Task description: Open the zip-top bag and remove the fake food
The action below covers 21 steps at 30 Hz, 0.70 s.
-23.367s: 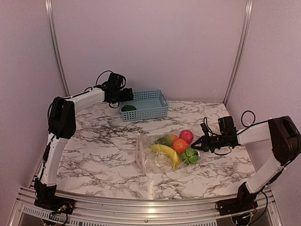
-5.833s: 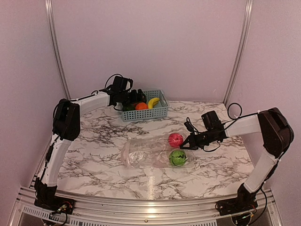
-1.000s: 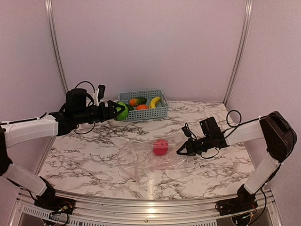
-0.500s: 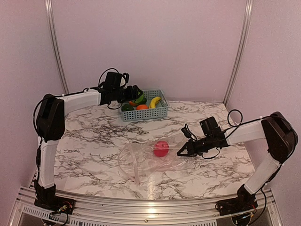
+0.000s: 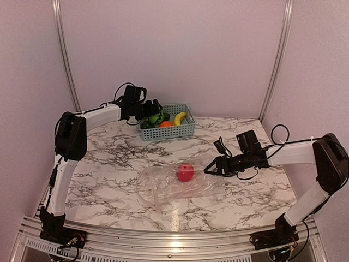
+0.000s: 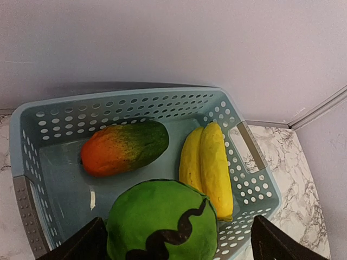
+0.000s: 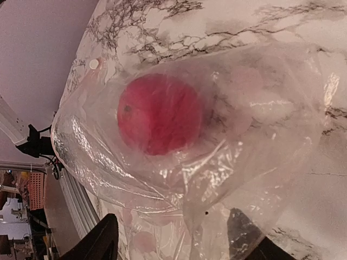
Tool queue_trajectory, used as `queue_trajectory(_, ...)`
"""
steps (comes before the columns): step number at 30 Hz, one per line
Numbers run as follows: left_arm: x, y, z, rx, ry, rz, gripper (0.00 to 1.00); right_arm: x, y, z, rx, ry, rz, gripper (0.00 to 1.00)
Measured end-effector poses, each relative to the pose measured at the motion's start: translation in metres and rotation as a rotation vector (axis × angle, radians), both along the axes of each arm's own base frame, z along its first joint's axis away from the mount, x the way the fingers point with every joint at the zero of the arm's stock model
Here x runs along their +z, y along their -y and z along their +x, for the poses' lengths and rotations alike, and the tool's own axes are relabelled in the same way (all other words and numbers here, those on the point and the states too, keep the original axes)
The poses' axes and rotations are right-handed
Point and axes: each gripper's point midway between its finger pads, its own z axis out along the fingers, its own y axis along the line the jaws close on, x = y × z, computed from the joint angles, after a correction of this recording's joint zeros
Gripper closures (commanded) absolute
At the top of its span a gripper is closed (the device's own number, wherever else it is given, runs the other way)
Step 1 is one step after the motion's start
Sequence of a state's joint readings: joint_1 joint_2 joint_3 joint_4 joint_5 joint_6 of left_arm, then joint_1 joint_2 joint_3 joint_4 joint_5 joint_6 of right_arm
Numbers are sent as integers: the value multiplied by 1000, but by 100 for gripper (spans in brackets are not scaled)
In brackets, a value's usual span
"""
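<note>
**Top view with both wrist views, read from left to right.** The left gripper (image 5: 155,116) hangs over a light blue perforated plastic basket (image 5: 170,131), which stands at the 12 o'clock edge of the white marble-patterned table (image 5: 103,158), near the back wall. Its fingers (image 6: 89,245) stand open around a light green glossy plastic ball with a dark wavy mark (image 6: 162,225). In the left wrist view one finger sits at the ball's 9 o'clock and the other at its 3 o'clock.

Inside the basket, beyond the ball, lie two pieces set apart from each other. An orange-to-dark-green oval plastic fruit (image 6: 124,149) lies toward 10 o'clock, and a yellow plastic banana (image 6: 209,165) toward 2 o'clock.

The clear crinkly zip-top bag (image 5: 163,188) lies on the table near its centre, well apart from the basket. A red round plastic fruit (image 5: 185,172) rests inside the bag, toward its 1 o'clock part, and shows through the plastic in the right wrist view.

The right gripper (image 5: 209,167) sits low at the bag's 3 o'clock end. Its fingers (image 7: 103,238) stand apart with a fold of bag plastic lying between them. Whether either pad touches the plastic cannot be told.
</note>
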<state>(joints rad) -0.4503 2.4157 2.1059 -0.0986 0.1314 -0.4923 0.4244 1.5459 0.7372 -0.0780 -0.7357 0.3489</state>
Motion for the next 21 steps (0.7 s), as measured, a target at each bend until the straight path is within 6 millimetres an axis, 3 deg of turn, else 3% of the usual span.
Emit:
queue_trajectory(2, 3, -2, 1, 1, 4, 0, 1, 7, 7, 6, -26, 16, 7, 23)
queue_trajectory(6, 0, -2, -1, -11, -10, 9, 1, 6, 22, 17, -76, 6, -1, 17)
queue_trajectory(9, -4, -6, -15, -29, -35, 22, 4, 0, 31, 24, -112, -23, -12, 15)
queue_trajectory(13, -3, -23, -60, -58, -81, 37, 9, -4, 33, 37, -135, -45, -21, 15)
queue_trajectory(18, 26, -48, -128, -86, -61, -9, 18, -1, 27, 55, -141, -44, -10, 12)
queue_trajectory(21, 29, -65, -178, -93, -60, -69, 24, 1, 22, 68, -143, -45, -1, 12)
